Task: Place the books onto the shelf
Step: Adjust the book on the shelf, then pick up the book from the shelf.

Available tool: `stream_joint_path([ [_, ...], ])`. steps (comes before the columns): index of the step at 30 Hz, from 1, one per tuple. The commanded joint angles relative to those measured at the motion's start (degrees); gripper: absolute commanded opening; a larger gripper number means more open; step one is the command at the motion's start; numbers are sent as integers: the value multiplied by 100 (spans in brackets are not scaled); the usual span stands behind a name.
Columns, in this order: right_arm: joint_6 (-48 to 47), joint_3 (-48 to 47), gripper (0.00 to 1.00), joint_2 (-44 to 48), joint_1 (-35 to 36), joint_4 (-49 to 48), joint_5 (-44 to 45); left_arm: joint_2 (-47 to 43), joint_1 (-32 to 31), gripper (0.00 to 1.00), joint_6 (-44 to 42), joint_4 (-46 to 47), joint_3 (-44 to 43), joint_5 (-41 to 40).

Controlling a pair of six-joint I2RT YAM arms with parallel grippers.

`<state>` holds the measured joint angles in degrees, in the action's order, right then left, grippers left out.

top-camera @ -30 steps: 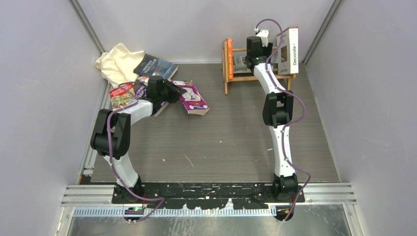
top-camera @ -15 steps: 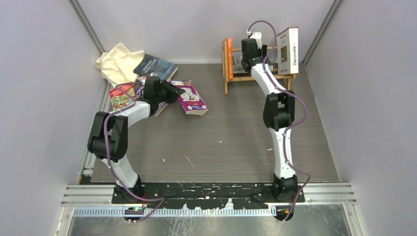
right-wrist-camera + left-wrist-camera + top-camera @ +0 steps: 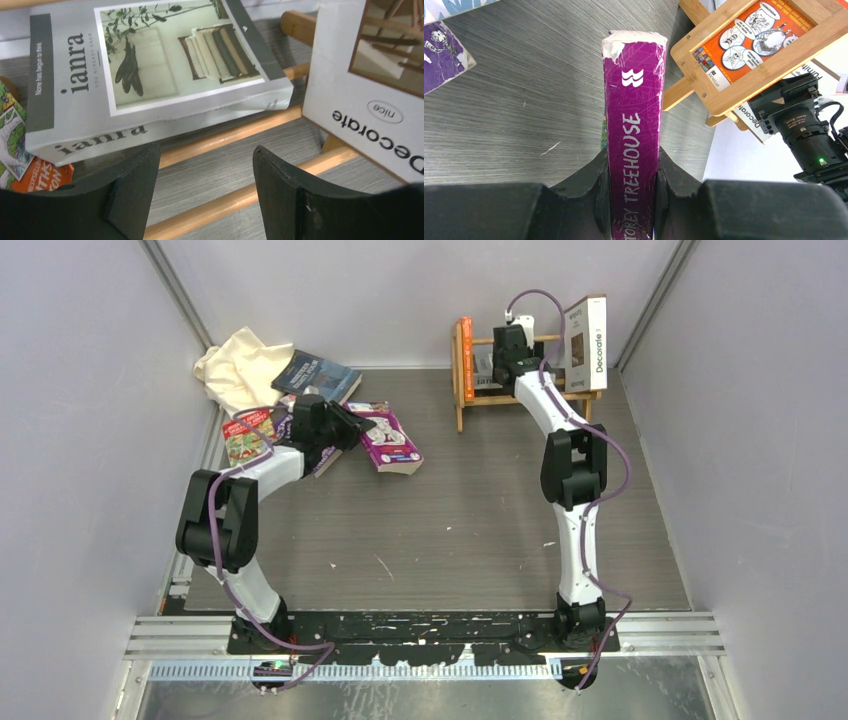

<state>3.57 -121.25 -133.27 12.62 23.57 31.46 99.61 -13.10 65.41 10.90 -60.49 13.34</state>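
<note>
Three books were already in the shelf [image 3: 461,390]: an orange book [image 3: 467,360] upright at its left end, a grey-white magazine [image 3: 150,65] lying flat across its slats, and a white book [image 3: 370,110] upright at its right end. Your right hand [image 3: 205,185] hung over the middle of the shelf, just beside the flat magazine, with the fingers spread and nothing between them. Your left hand [image 3: 632,170] was well to the left of the shelf, clenched on a purple paperback [image 3: 633,100] at its spine.

I judge this paperback light and a little bendy, with a glossy cover that may slide. The spine side is the stiffest place, so your hold was well chosen. The top corner of the spine looked worn to white, so it may tear easily. More books [image 3: 315,375] lay on the table [image 3: 450,530] to the left of the shelf.

On the purple spine you could read "TREEHOUSE" and part of "STOREY". The magazine said "ianra" on cover and spine. The white book said "Decorate" and, in an oval, "nice".
</note>
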Motion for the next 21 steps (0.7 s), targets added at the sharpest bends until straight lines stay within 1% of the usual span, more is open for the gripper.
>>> stream_joint_path([
  [1,950,-4,74,665,-4,272,-228,-470,22,0,-60,530,-120,228],
  [5,2204,31,73,730,-19,446,-184,-510,25,0,-117,457,-137,252],
  [9,3051,-5,73,720,-12,573,-50,-582,26,0,-230,346,-173,258],
  [15,3827,-205,72,492,-10,779,-106,-592,43,0,-258,341,-170,333],
  [21,4258,-255,72,273,-12,566,-144,-503,84,0,-247,401,-211,404],
])
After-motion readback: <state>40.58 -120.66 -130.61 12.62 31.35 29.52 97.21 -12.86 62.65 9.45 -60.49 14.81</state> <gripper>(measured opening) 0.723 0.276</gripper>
